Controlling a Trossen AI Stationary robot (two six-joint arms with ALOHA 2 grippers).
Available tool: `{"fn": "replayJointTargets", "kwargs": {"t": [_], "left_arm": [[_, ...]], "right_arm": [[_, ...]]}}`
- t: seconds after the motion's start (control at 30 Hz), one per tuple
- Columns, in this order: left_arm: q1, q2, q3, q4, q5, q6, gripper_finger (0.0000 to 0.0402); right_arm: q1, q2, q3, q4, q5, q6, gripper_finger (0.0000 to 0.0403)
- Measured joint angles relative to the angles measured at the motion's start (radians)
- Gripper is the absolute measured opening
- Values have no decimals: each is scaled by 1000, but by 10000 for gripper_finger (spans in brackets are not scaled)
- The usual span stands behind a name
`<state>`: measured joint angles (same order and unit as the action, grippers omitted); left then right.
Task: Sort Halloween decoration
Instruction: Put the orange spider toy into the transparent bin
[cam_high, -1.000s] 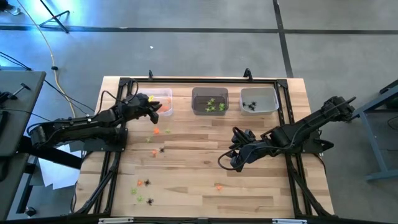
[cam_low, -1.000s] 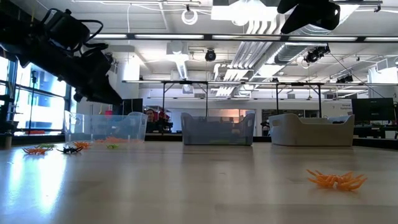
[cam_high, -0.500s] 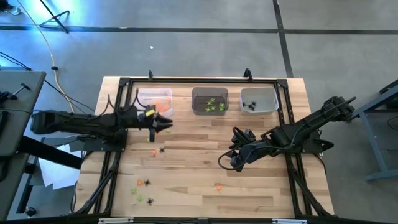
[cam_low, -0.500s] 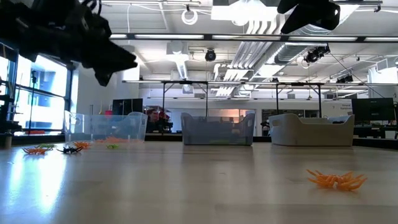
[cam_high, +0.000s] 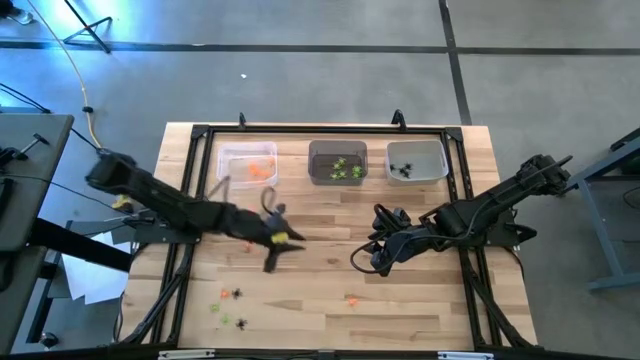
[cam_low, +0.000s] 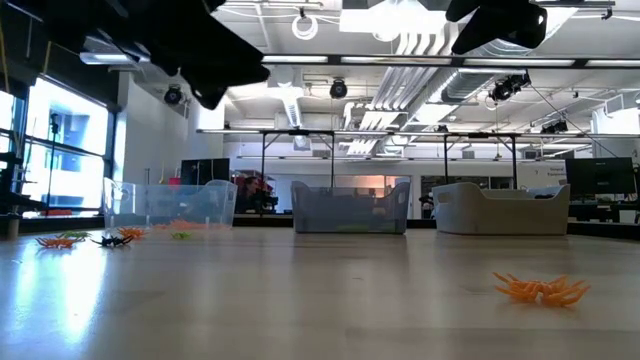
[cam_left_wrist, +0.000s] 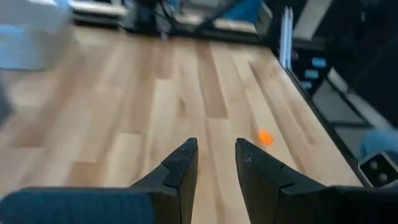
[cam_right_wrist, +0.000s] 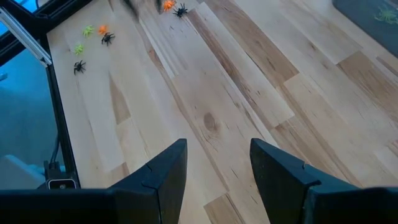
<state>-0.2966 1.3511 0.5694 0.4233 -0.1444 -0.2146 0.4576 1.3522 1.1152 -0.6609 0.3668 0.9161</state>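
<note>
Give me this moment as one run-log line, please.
left gripper: open, empty, mid-table | right gripper: open, waiting | orange trinket: loose

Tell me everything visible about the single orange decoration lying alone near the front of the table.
The orange decoration is a small spider-like trinket of bright orange plastic, with many thin legs spread out from a low body. It lies flat on the bare wooden table, apart from all other trinkets and far from the bins. Nothing touches it; both grippers are away from it. From above it shows only as a tiny orange spot.

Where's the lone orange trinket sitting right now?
In the high view the orange trinket lies alone on the bare table toward the near edge, below the right gripper and apart from it.
</note>
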Motion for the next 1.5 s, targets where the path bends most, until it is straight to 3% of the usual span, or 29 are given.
{"fn": "replayJointTargets", "kwargs": {"t": [0.23,0.47,0.77,1.1,1.5], "left_arm": [[-66,274,176,0,0,89,97],[-98,439,319,2,1,132,107],[-153,553,416,0,34,234,127],[-176,612,493,-1,66,235,155],[-149,765,635,2,91,297,189]], "right_arm": [[0,0,0,0,0,0,171],[0,0,0,0,0,0,171],[0,0,0,0,0,0,171],[0,0,0,0,0,0,171],[0,0,0,0,0,0,171]]}}
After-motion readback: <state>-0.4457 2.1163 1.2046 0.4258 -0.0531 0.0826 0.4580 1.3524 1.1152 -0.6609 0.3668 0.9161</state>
